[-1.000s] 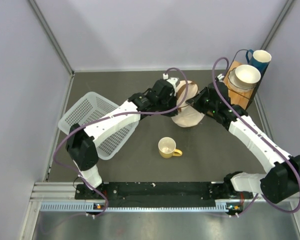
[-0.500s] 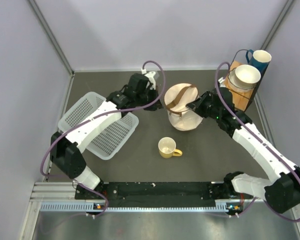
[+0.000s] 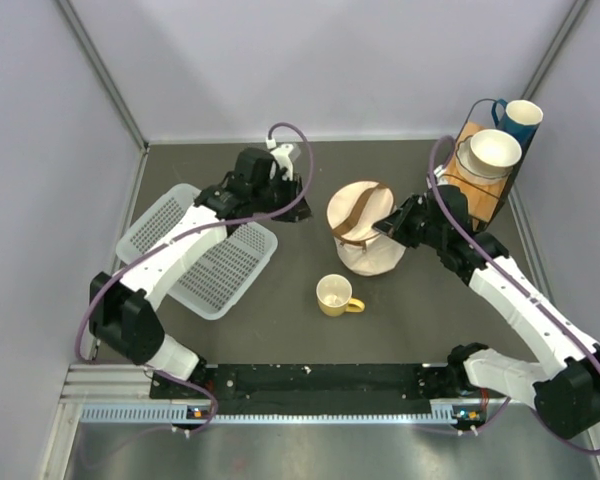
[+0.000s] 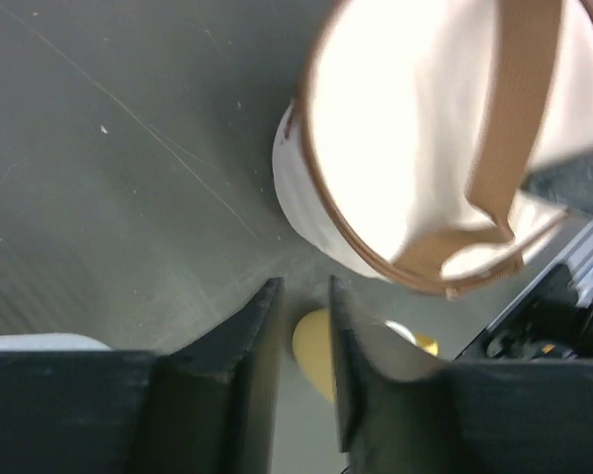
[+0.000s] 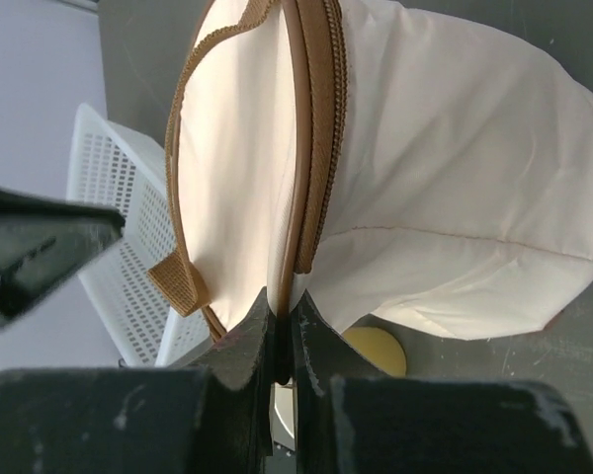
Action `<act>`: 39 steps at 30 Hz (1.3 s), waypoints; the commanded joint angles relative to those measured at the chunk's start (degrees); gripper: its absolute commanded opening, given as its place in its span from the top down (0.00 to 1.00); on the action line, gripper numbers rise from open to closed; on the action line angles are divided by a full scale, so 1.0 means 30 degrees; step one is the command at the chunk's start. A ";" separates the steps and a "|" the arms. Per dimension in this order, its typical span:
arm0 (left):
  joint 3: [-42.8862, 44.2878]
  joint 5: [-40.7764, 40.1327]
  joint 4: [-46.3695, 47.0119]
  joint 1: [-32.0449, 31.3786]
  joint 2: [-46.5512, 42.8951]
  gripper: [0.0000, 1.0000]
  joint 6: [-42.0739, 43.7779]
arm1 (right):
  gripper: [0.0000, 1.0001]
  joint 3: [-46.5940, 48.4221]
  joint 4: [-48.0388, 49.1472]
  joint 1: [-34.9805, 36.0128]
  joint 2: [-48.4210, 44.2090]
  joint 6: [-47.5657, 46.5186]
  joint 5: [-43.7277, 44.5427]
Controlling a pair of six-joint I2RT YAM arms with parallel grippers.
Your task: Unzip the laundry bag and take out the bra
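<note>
Reaching up from the near edge of the table (image 3: 280,330), the left arm (image 3: 185,250) is stretched over the white lattice basket (image 3: 235,270) and bent at the wrist, while the right arm (image 3: 520,300) is extended inward from the other side. The left gripper (image 4: 303,284) is held clear of everything, its fingers (image 4: 252,346) parted by a narrow gap with nothing gripped between them. The right gripper (image 5: 282,301) is clamped on the laundry bag (image 3: 368,255), its fingers pressed together over the brown trim (image 5: 298,148) at the lid's edge. From above, the bag is shown held up over the table between the two grippers, its round lid turned upward and crossed by the brown strap (image 3: 358,212). The pinch itself is hidden there and is made plain only by the right wrist view, where the zip is seen closed along the stretch running away from the fingertips. What is inside the bag cannot be seen. In the left wrist view the bag is found ahead of the fingers and off to their right, untouched by them, and the yellow mug (image 3: 333,294) is glimpsed past the gap. Well behind the right fingers, a wooden rack (image 3: 478,190) is stocked with a white bowl (image 3: 493,150) and a blue cup (image 3: 520,118).
</note>
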 commanded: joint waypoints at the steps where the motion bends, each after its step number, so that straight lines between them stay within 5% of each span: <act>1: -0.0567 -0.1917 0.0023 -0.2355 -0.2592 0.61 0.1502 | 1.00 0.2157 0.0180 -0.0034 0.0534 0.0843 0.0248; 2: -0.0626 -0.2303 -0.0036 -0.2739 -0.2770 0.51 0.1328 | 1.00 0.2364 0.0121 -0.0034 0.0739 0.0875 0.0219; 6: -0.1239 -0.3447 0.0167 -0.3796 -0.3122 0.38 0.0274 | 1.00 0.3009 0.0150 -0.0034 0.1560 0.1109 0.0393; 12: -0.2033 -0.3567 0.1925 -0.4677 -0.2774 0.34 0.0213 | 1.00 0.3567 0.0179 -0.0034 0.1766 0.1197 0.0482; 32: -0.0424 -0.4943 0.3540 -0.5790 0.0098 0.48 0.0829 | 1.00 0.3655 0.0326 -0.0034 0.2089 0.1373 0.0160; 39: -0.0245 -0.5529 0.3712 -0.5790 0.0276 0.66 0.0477 | 1.00 0.3625 0.0355 -0.0063 0.1972 0.1402 0.0219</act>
